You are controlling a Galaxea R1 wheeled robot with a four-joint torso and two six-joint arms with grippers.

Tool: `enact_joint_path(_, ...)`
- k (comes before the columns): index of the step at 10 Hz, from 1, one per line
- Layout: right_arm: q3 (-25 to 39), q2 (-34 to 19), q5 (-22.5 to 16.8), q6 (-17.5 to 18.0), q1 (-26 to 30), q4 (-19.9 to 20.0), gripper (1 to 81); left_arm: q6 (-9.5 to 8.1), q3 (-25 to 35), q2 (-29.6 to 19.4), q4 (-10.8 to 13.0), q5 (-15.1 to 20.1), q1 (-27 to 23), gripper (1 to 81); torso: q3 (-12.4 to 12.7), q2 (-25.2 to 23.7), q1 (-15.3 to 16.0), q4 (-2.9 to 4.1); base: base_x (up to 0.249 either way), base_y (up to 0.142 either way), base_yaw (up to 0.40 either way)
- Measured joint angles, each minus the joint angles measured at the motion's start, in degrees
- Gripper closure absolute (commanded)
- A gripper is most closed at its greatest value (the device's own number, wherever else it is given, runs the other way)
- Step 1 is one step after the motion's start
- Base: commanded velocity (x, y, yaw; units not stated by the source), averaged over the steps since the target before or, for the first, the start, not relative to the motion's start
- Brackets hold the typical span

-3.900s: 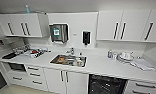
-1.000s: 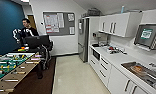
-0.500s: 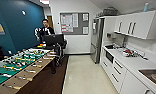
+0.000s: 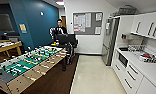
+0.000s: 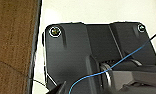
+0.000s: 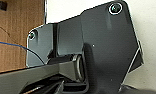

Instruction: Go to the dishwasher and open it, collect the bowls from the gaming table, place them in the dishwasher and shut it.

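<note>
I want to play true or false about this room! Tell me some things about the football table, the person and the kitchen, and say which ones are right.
1. The football table has a green field. True.
2. A person stands beyond the far end of the football table. True.
3. The wall behind the football table is bright red. False: the wall is dark blue.
4. The kitchen cabinets are on the same side of the room as the football table. False: they run along the opposite side, across the pale floor.
5. A notice board with papers hangs on the white far wall. True.
</note>
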Motion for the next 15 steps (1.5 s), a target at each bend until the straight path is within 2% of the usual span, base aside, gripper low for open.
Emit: enact_joint_path(15, -0.18, 0.35, 0.05, 0.00, 0.00, -0.57, 1.0, 0.00, -0.05, 0.06, -0.02, 0.09, 0.00, 1.0, 0.00, 0.00, -0.02, 0.00, 0.000, 0.000, 0.384)
